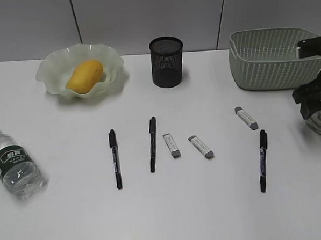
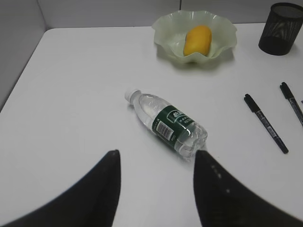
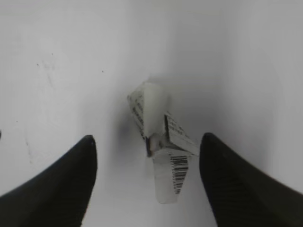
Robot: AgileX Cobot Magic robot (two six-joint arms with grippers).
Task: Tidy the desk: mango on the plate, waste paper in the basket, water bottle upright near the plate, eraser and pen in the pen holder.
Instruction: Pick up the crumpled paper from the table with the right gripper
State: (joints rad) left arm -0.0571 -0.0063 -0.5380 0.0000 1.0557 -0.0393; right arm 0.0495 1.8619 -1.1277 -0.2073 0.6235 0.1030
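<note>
While the mango (image 1: 84,76) already lies in the plate (image 1: 54,63), the waste paper (image 3: 161,142) is not yet in the basket (image 1: 265,66): in the right wrist view it sits on the table (image 1: 208,203) directly between and just ahead of the right gripper (image 3: 149,184), whose fingers (image 3: 61,184) stand spread on either side of it, grasping nothing. It looks less like a tight wad than a folded, creased white slip with printed text and a barcode, its long axis running roughly away from the gripper and tilted slightly. In the exterior view this gripper hangs just in front of the basket, so the right arm is plainly the nearer one, and the basket is a short lift away. The left gripper (image 2: 156,189) is also released, its fingers apart and empty, with the water bottle (image 2: 166,123) lying on its side just ahead of them, well in front of the plate, cap pointing away from the fingers and to their left. Pens and erasers lie scattered in front of the pen holder (image 1: 166,61).
</note>
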